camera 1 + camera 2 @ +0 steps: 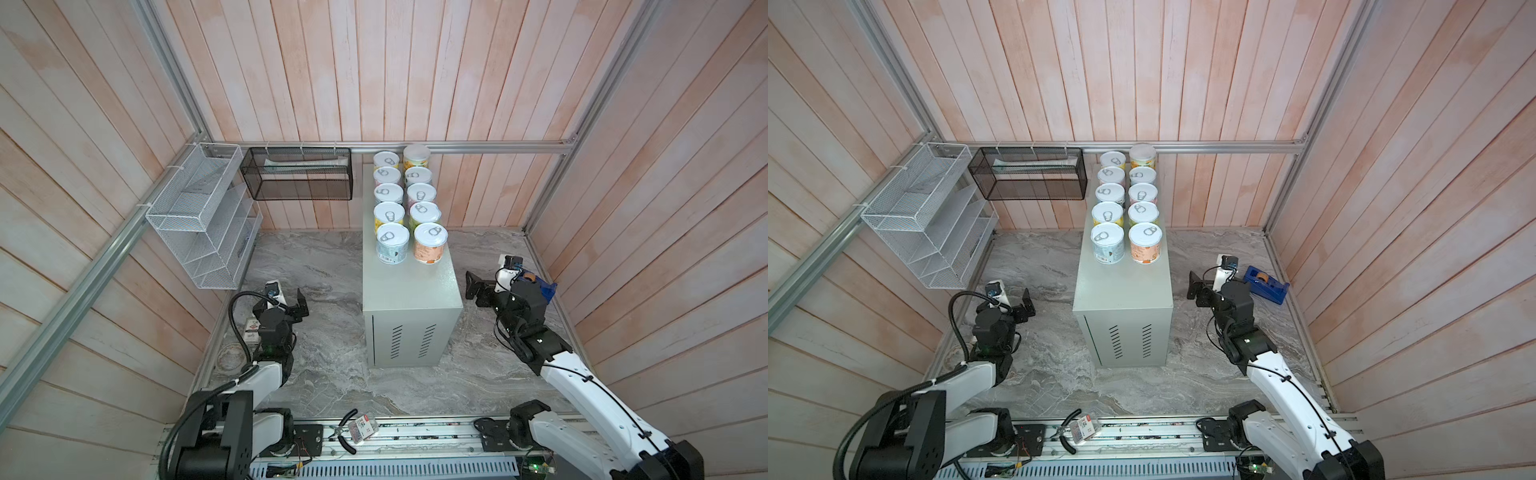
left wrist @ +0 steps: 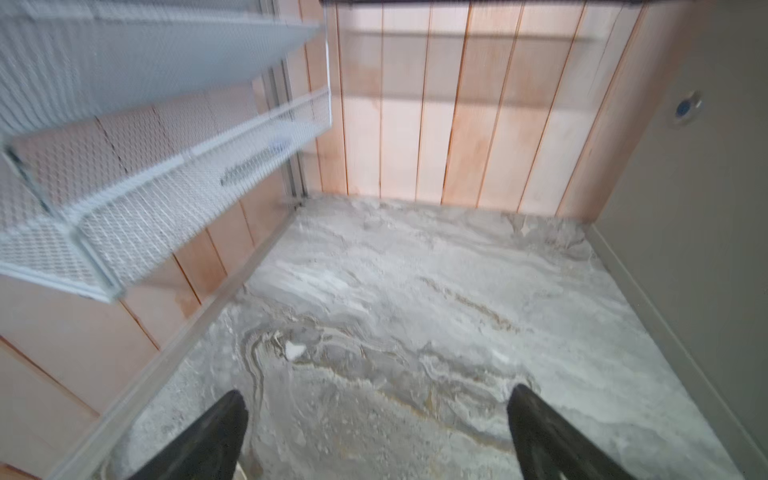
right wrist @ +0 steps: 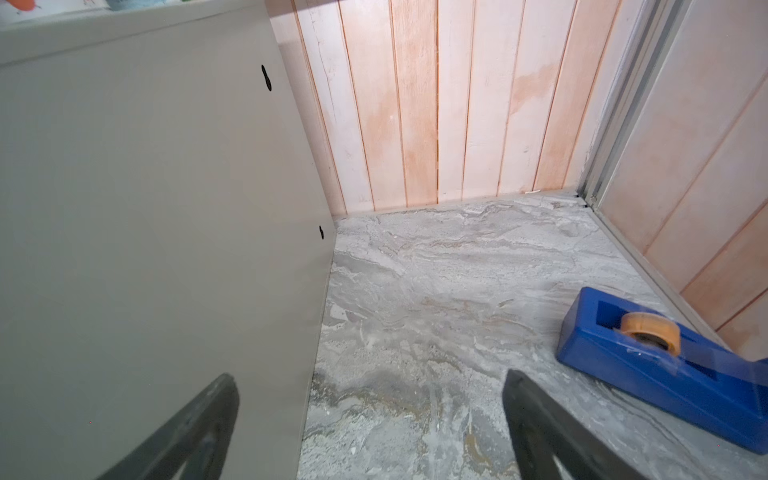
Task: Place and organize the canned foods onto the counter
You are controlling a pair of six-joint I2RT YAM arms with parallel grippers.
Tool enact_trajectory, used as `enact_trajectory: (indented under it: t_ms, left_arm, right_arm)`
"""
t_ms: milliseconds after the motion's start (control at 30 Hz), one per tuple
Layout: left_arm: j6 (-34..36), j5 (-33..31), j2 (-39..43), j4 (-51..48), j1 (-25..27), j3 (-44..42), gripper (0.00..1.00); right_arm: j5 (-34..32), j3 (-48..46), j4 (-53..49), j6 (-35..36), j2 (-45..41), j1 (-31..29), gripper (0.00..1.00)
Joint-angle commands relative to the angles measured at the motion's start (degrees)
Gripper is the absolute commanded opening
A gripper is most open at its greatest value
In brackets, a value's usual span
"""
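The tall grey-green counter (image 1: 409,291) stands in the middle, and the canned foods (image 1: 392,243) sit upright on its far end, in two rows of five as far as I can make out. On either side the left gripper (image 2: 378,392) and right gripper (image 3: 370,374) hang with jaws wide apart, empty. A blue tape dispenser (image 3: 665,374) lies near the right one.

Left arm (image 1: 266,374) reaches forward from its base at near left, white forearm sloping up to a black wrist. Left claw (image 1: 300,305) points away from the base, tilted down, jaws spread wide with nothing between them. Left wrist view: both black fingers (image 2: 216,436) far apart. Right arm (image 1: 582,386) stretches forward from near right, long white forearm, black wrist. Right claw (image 1: 473,286) also points forward and down, jaws wide, empty. Right wrist view: fingers (image 3: 552,428) well apart. The two claws are well apart from each other.
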State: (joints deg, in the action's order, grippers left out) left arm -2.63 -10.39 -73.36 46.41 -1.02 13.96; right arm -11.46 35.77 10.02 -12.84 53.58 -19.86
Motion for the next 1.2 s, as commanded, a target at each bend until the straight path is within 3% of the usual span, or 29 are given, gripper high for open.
enact_trajectory:
  t_ms: [0, 67, 133, 233, 267, 333, 433, 533, 600, 733, 767, 933, 1167]
  left_arm:
    - [-2.9, 6.7, -4.8, 11.3, -2.1, 0.3, 1.0]
    - [-4.2, 10.9, -9.4, 15.6, -4.2, 0.3, 1.0]
    - [-2.7, 14.5, -11.8, 21.1, -4.3, -1.2, 1.0]
    - [-2.2, 14.3, -16.2, 23.2, -3.8, 0.2, 1.0]
    - [-2.1, 13.2, -14.3, 17.4, -3.0, 1.6, 1.0]
    - [-2.1, 12.6, -15.9, 21.6, -2.7, 0.9, 1.0]
    - [-2.2, 12.5, -14.6, 18.1, -2.7, 1.6, 1.0]
    - [-2.1, 12.7, -14.8, 19.1, -2.7, 1.2, 1.0]
    - [-0.6, 12.3, -14.8, 18.8, -2.4, 1.5, 1.0]
    - [-0.4, 11.4, -14.8, 18.3, -1.9, 1.8, 1.0]
    - [-0.3, 11.2, -14.9, 18.2, -1.8, 1.8, 1.0]
    - [0.2, 10.5, -14.9, 17.5, -1.3, 2.2, 1.0]
    - [0.3, 10.4, -14.9, 17.5, -1.2, 2.3, 1.0]
  right_arm:
    - [-4.6, -5.2, 14.5, 6.0, 1.7, -0.2, 0.98]
    - [-7.7, -12.2, 29.4, 9.3, 4.4, 0.0, 0.98]
    - [-10.9, -14.4, 35.0, 11.7, 7.4, 0.2, 0.98]
    - [-13.3, -14.2, 35.8, 15.9, 10.7, 1.7, 0.98]
    - [-13.0, -14.1, 35.8, 15.9, 11.7, 2.8, 0.98]
    - [-10.0, -14.2, 35.7, 14.7, 13.2, 5.8, 0.98]
    - [-7.8, -15.4, 37.8, 13.5, 16.4, 9.6, 0.98]
    - [-10.2, -16.5, 41.4, 15.2, 21.4, 11.3, 0.98]
    - [-7.7, -20.7, 51.5, 17.6, 24.3, 11.5, 0.98]
    - [-10.1, -27.1, 72.6, 16.0, 33.2, 13.1, 0.98]
    - [-8.3, -27.9, 73.8, 13.9, 34.1, 14.8, 0.98]
    - [-1.1, -22.4, 61.0, 9.4, 33.9, 19.7, 0.98]
    - [-0.8, -22.5, 60.3, 9.9, 33.5, 19.8, 0.98]
